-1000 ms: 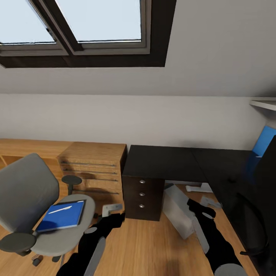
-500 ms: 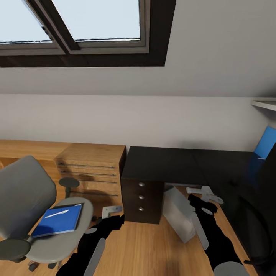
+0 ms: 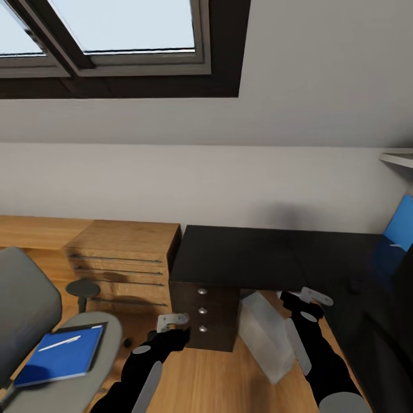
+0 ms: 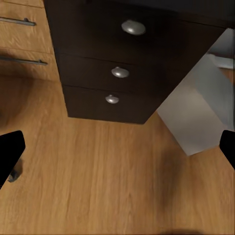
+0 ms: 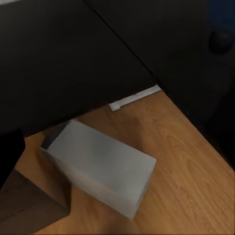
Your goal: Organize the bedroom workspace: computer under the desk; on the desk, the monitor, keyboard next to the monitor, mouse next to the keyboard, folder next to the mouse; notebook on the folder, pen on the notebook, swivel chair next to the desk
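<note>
One computer (image 3: 265, 335) lies tipped on the floor just beside the dark three-drawer cabinet (image 3: 205, 312), partly under the black surface (image 3: 241, 255); long axis runs from the cabinet outward. One blue notebook on a dark folder on the one swivel chair (image 3: 34, 350). Left claw (image 4: 117, 152) spread, holding nothing. Right claw (image 3: 310, 296): spread, holding nothing.
</note>
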Controlling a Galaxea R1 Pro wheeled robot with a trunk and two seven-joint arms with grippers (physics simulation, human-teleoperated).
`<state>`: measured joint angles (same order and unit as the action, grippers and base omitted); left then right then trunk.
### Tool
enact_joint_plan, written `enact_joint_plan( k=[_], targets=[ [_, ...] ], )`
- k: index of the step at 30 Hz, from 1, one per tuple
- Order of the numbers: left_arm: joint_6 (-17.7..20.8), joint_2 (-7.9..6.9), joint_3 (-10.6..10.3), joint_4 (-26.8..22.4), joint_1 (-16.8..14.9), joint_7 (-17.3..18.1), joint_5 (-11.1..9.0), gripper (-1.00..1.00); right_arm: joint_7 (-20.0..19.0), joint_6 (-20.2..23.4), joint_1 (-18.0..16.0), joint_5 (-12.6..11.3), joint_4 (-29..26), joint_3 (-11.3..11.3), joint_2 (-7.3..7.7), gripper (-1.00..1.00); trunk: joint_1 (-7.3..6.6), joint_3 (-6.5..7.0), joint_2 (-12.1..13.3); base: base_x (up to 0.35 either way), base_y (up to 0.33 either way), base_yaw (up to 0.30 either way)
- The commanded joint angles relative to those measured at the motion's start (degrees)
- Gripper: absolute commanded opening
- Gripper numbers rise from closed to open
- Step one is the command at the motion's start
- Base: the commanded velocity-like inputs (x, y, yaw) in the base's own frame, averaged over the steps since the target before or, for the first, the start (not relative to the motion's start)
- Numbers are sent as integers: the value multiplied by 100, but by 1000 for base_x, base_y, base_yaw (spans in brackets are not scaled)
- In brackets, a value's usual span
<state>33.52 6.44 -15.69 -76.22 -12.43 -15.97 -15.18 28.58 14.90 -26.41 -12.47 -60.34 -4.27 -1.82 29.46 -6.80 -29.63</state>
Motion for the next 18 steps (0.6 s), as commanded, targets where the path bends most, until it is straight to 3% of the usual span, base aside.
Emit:
enact_joint_plan(
  k=[1, 12, 18],
  targets=[
    [17, -4, -13, -8, -5, -51, -62, 100, 19, 22, -5, -35, -7, -3, -3, 100, 6, -12, -10, 249, -63, -102],
    [17, -16, -5, -13, -5, -38, -63, 100, 16, 22, -5, -48, 8, 11, -11, 100, 6, -15, -10, 70, -12, -224],
    [15, -16, 2, -15, -5, -38, -64, 100, 19, 22, -5, -56, 8, 9, -11, 100, 6, -27, -10, 258, 0, -266]
  ],
)
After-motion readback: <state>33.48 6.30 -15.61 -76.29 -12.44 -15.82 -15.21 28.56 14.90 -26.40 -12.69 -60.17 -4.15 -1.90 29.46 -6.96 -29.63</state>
